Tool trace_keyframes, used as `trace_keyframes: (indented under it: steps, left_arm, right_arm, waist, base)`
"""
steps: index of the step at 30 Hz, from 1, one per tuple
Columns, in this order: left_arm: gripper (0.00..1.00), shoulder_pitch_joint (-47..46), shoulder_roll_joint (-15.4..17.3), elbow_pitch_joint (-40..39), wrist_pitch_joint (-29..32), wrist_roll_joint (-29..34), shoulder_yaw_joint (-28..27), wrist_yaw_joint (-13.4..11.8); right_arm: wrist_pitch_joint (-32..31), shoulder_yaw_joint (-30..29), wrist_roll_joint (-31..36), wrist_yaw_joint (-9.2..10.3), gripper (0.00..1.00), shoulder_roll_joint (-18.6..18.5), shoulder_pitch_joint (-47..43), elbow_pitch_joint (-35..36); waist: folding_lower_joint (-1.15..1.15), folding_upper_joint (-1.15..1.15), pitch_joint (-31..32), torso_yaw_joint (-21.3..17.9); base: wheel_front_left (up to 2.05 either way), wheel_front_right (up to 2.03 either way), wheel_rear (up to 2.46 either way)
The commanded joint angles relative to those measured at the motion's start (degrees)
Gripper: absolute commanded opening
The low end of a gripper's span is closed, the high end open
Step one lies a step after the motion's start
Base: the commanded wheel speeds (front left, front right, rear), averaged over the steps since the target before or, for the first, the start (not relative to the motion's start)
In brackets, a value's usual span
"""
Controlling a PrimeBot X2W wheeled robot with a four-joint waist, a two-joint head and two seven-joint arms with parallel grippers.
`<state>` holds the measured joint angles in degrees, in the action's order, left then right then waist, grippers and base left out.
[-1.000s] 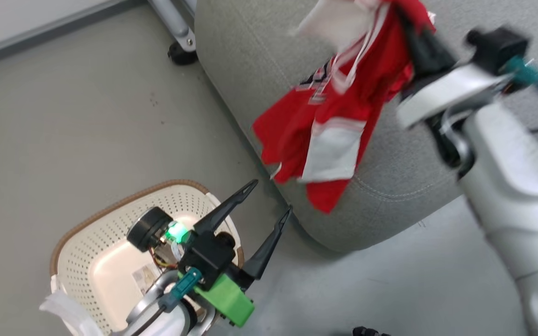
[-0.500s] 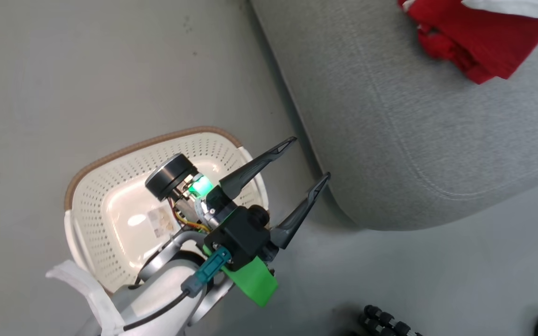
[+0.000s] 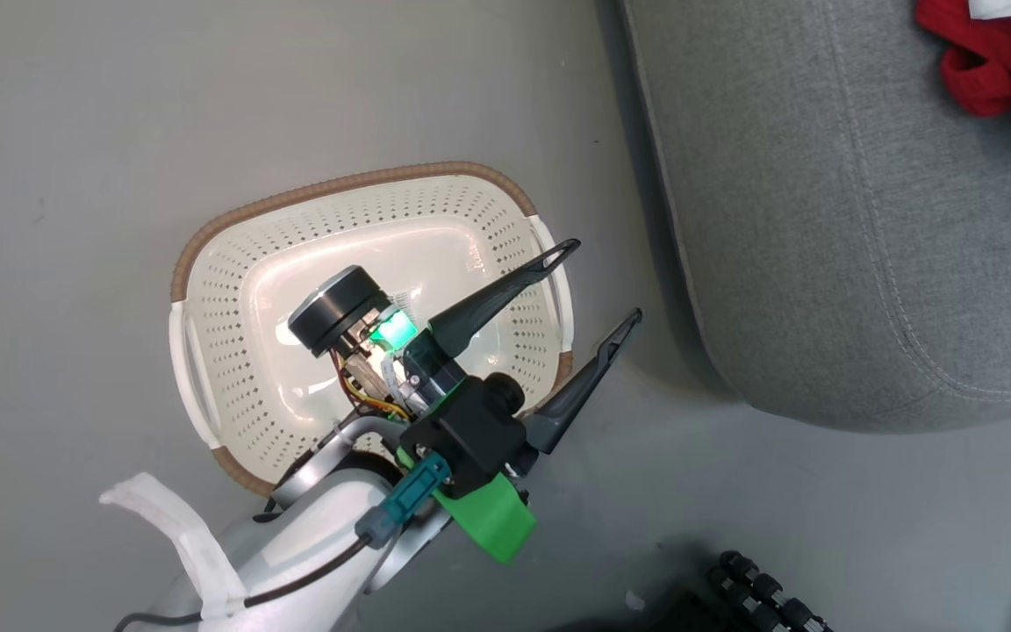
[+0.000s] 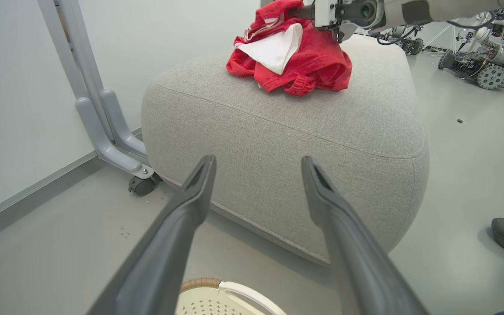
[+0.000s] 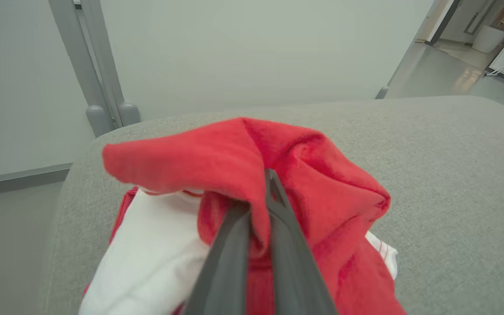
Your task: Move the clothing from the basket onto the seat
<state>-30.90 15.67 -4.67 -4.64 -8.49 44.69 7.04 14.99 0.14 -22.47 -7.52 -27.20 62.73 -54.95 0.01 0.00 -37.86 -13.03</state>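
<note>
Grey floor point(image 3: 75, 105) holds the basket point(image 3: 226, 373) beside the seat point(image 3: 821, 219), clothing point(image 3: 997, 61) on top.

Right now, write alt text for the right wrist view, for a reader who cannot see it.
Two dark fingers pinch a fold of red clothing with a white panel, heaped on a grey seat. Behind stand a pale wall and a grey post.

Looks bright and even, lit softly from overhead. Glares a bit off the basket point(image 3: 435, 237) floor toward 9 o'clock. Leaves a soft shadow beside the seat point(image 3: 821, 219) at 3 o'clock. Goes mushy on the near fingers point(image 5: 228, 262).
</note>
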Motion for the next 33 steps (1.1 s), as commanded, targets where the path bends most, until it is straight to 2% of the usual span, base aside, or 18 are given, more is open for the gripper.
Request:
trace_keyframes:
  steps: [1, 2, 3, 8, 16, 21, 26, 33]
  left_arm:
    - [1.0, -0.55, 0.32, 0.35, -0.44, -0.43, 0.08, -0.21]
    - [1.0, -0.33, 0.27, 0.53, -0.6, -0.46, 0.1, -0.34]
    - [1.0, -0.02, 0.21, 0.79, -0.87, -0.52, 0.09, -0.54]
    - [1.0, 1.8, -0.06, 2.3, -2.5, -1.36, -0.43, -1.75]
    - [1.0, 5.11, -0.26, 4.21, -5.38, -3.68, -2.65, -5.0]
    - [1.0, 7.71, -0.34, 5.3, -7.09, -5.54, -4.92, -7.59]
    - [1.0, 9.61, 0.1, 6.33, -8.4, -7.08, -7.72, -10.25]
    - [1.0, 12.48, 1.14, 7.53, -9.95, -9.47, -13.79, -14.36]
  right_arm:
    - [0.24, -1.07, -0.47, 0.06, 0.49, 0.56, -2.08, -0.47]
    - [0.24, -1.67, -0.4, 0.06, 0.98, 0.74, -3.02, -0.15]
    - [0.25, -2.61, -0.11, 0.06, 1.0, 0.85, -4.2, 0.78]
    - [0.21, -7.68, 1.6, 0.06, 1.0, 3.02, -11.78, 6.13]
    - [0.22, -13.87, 8.11, 0.06, 1.0, 8.49, -25.79, 20.46]
    - [0.22, -13.37, 11.65, 0.06, 1.0, 13.89, -34.71, 30.96]
    - [0.1, -12.09, 13.91, 0.06, 1.0, 18.43, -42.61, 38.62]
    - [-2.81, -8.47, 14.95, 0.06, 1.0, 22.35, -50.25, 47.64]
  waist:
    - [-0.01, 0.0, 0.4, 0.37]
    - [-0.01, 0.0, 0.81, 0.35]
    - [-0.01, 0.0, 1.42, 0.32]
    - [-0.01, 0.0, 5.17, 0.26]
    - [-0.01, 0.0, 12.87, 0.87]
    - [-0.01, 0.0, 17.22, 1.45]
    - [-0.01, 0.0, 20.7, 3.19]
    - [-0.01, 0.0, 23.49, 5.58]
  base:
    - [0.0, 0.0, 0.0]
    - [0.0, 0.0, 0.0]
    - [0.0, 0.0, 0.0]
    - [0.0, 0.0, 0.0]
    - [0.0, 0.0, 0.0]
    - [0.0, 0.0, 0.0]
    - [0.0, 0.0, 0.0]
    - [0.0, 0.0, 0.0]
